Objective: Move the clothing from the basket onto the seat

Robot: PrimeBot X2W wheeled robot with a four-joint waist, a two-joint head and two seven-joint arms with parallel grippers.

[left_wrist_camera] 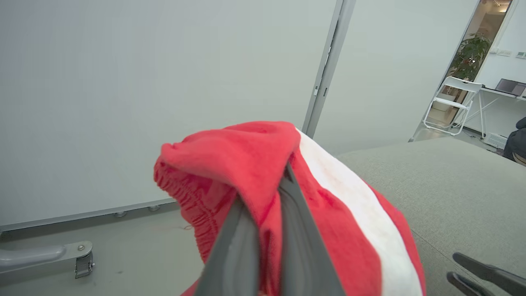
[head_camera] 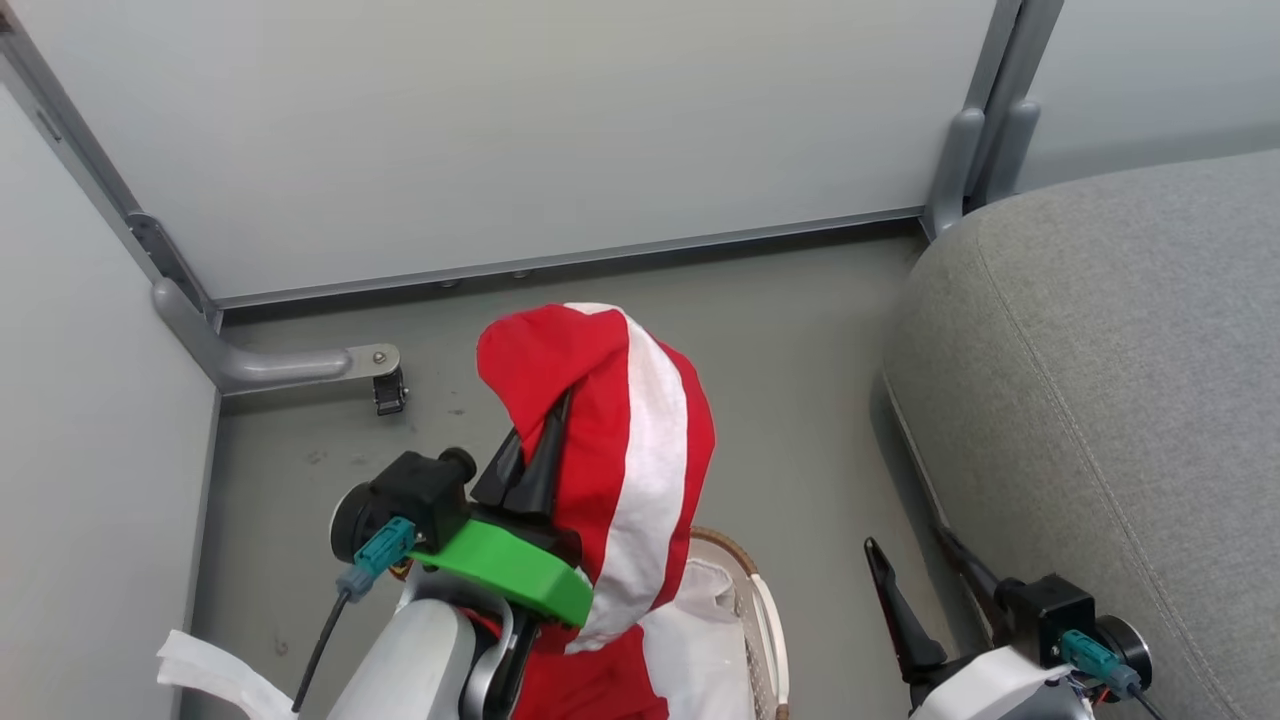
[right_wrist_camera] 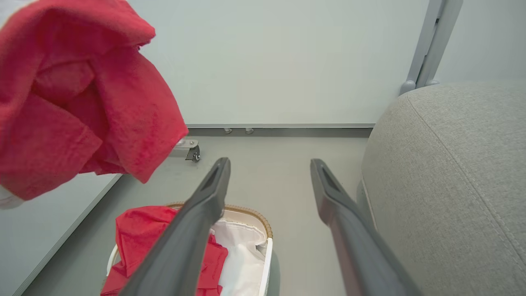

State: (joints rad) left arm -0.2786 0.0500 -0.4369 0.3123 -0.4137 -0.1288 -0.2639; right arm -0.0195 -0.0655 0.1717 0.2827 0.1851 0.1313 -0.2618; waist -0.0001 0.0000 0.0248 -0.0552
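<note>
My left gripper (head_camera: 545, 425) is shut on a red garment (head_camera: 540, 350) with a broad white stripe, held up over the floor; the cloth drapes over the fingers and hangs toward the basket (head_camera: 765, 640) below. In the left wrist view the two fingers (left_wrist_camera: 234, 246) pinch a fold of that garment (left_wrist_camera: 230, 156). More red clothing (right_wrist_camera: 139, 230) lies in the basket (right_wrist_camera: 250, 211) on its white liner. My right gripper (head_camera: 912, 548) is open with nothing in it, low beside the grey seat (head_camera: 1100, 380). In its own view the right gripper (right_wrist_camera: 270, 164) points at the floor between basket and seat (right_wrist_camera: 444, 172).
Pale partition panels close off the back and the left. A grey panel foot with a caster (head_camera: 385, 385) stands on the floor at left. A white folding chair (left_wrist_camera: 452, 102) and a desk stand far beyond the seat. Bare floor lies between basket and seat.
</note>
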